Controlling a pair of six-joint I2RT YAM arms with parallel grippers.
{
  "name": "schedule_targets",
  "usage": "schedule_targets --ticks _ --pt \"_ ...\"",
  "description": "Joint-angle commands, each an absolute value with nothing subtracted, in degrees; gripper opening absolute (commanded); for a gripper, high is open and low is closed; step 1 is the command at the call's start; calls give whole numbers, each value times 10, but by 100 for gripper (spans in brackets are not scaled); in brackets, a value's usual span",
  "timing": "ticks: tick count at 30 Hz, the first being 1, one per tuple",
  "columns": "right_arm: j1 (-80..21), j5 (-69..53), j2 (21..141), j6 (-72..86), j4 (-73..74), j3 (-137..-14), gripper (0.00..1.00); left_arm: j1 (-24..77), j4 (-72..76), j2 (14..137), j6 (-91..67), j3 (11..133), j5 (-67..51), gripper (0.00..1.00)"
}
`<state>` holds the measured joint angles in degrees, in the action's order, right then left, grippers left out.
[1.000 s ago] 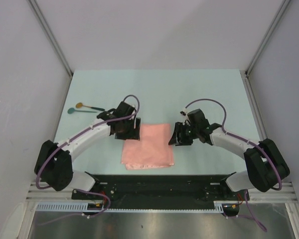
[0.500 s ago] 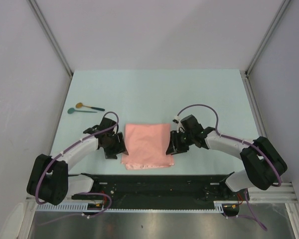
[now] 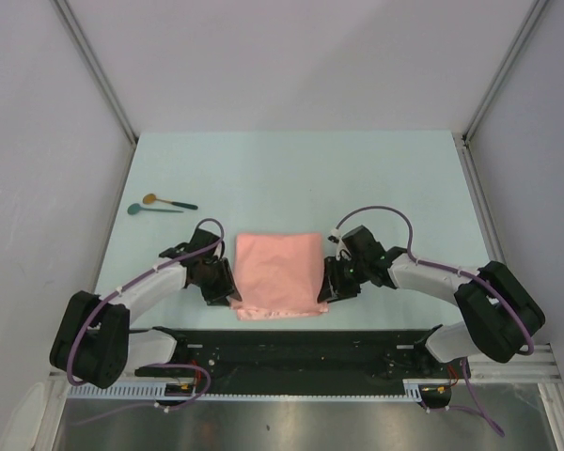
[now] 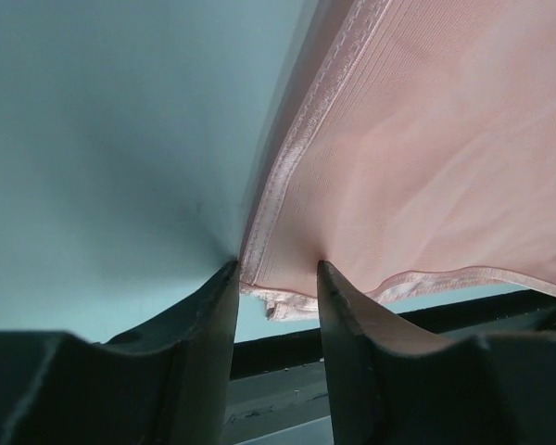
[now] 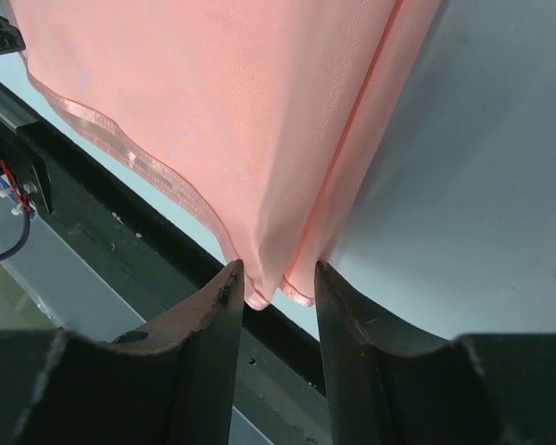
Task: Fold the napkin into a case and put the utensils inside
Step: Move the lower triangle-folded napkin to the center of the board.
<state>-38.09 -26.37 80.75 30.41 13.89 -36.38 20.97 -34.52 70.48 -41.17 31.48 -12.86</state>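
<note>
- Napkin (image 3: 278, 272): flat on the surface (image 3: 291, 178), folded to a layered rectangle, hems stacked at the near corners; not yet a case.
- Left claw (image 4: 278, 271): down within the last second from the napkin's left edge to its near-left corner. Narrowed from wide to partly open, fingers astride the corner hem, no pinch yet.
- Right claw (image 5: 276, 271): down from beside the napkin's right edge to its near-right corner. Partly open, astride the corner layers, nothing clamped.
- Judged meaning: paired grasp of both near corners in preparation; another fold apparently next.
- Utensils (image 3: 174, 203): well apart from the napkin, off its far-left corner, not yet inserted.
- No brand, label or legible writing in any view.
</note>
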Motion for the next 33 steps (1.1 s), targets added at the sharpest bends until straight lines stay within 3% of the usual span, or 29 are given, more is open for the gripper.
schedule_targets --ticks 1,8,16,20,30,33 --pt "-385 -262 792 312 131 -359 41 223 -340 699 -427 311 -124 43" --pt "-387 -264 796 312 120 -352 39 236 -356 681 -436 321 -112 30" --pt "-387 -258 788 319 116 -347 34 262 -367 659 -451 326 -129 2" --pt "-383 -259 790 323 113 -348 30 276 -359 663 -459 318 -142 0" --pt "-388 -274 787 328 107 -345 29 292 -351 664 -469 308 -148 1" --pt "-387 -268 789 327 112 -346 19 293 -348 667 -471 301 -150 0"
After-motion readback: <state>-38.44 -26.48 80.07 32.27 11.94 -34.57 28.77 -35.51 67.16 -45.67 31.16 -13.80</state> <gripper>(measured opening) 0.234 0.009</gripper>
